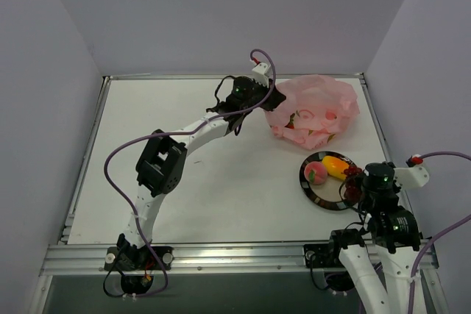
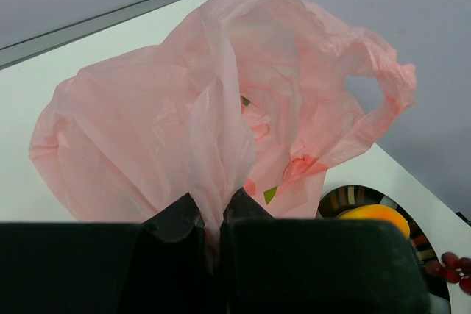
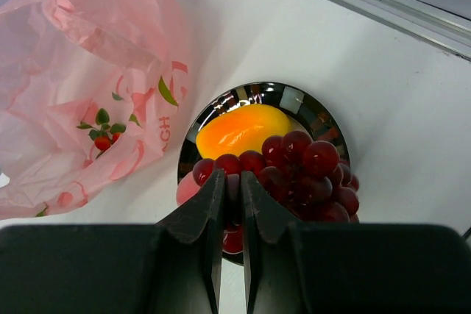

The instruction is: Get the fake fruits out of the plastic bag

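Tabletop (image 1: 140, 115) lies open leftward; left end effector (image 2: 214, 218) pinches plastic bag (image 2: 140, 130) by far edge, right end effector (image 3: 232, 190) grips grape bunch (image 3: 313, 170).

Peach (image 3: 185, 189) in plain view on the plate; plastic bag (image 1: 313, 112) contents unclear

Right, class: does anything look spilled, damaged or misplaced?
Nothing stands out. The left end effector pinches a fold of the crumpled plastic bag; peach and yellow-orange fruit lie on the plate, the grape bunch over it in the right end effector.
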`<state>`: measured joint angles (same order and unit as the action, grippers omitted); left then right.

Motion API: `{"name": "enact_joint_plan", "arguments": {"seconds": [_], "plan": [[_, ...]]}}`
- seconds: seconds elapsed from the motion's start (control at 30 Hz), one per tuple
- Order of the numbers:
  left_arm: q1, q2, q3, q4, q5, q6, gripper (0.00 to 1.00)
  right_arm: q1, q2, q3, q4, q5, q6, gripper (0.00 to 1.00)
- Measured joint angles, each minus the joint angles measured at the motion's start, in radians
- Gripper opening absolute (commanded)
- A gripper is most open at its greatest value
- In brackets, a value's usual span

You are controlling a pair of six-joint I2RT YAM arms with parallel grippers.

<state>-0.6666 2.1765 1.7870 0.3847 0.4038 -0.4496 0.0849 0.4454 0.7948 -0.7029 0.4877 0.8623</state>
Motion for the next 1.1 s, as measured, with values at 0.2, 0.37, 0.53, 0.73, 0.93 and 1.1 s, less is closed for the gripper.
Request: {"name": "enact_joint_plan", "arguments": {"seconds": [0.2, 0.37, 0.53, 0.73, 0.93, 1.1], "plan": [[0.0, 0.0, -0.002, 0.029, 0.023, -0.003, 0.02, 0.0, 0.029, -0.134, 0.094, -0.016, 0.028, 0.0], [0.0, 0.0, -0.024, 0.066, 0.043, -0.009, 0.02, 0.002, 0.066, -0.211, 0.159, -0.045, 0.032, 0.06], [0.0, 0.0, -0.048, 0.07, 0.045, -0.01, 0.02, 0.009, 0.063, -0.243, 0.198, -0.061, 0.037, 0.23], [0.0, 0.0, -0.049, 0.07, 0.045, -0.011, 0.03, 0.013, 0.072, -0.264, 0.253, -0.078, 0.038, 0.42], [0.0, 0.0, -0.051, 0.069, 0.043, -0.008, 0.02, 0.015, 0.128, -0.278, 0.311, -0.098, 0.028, 0.59], [0.0, -0.008, -0.064, 0.069, 0.043, -0.007, 0.02, 0.015, 0.141, -0.277, 0.343, -0.099, 0.015, 0.59]]}}
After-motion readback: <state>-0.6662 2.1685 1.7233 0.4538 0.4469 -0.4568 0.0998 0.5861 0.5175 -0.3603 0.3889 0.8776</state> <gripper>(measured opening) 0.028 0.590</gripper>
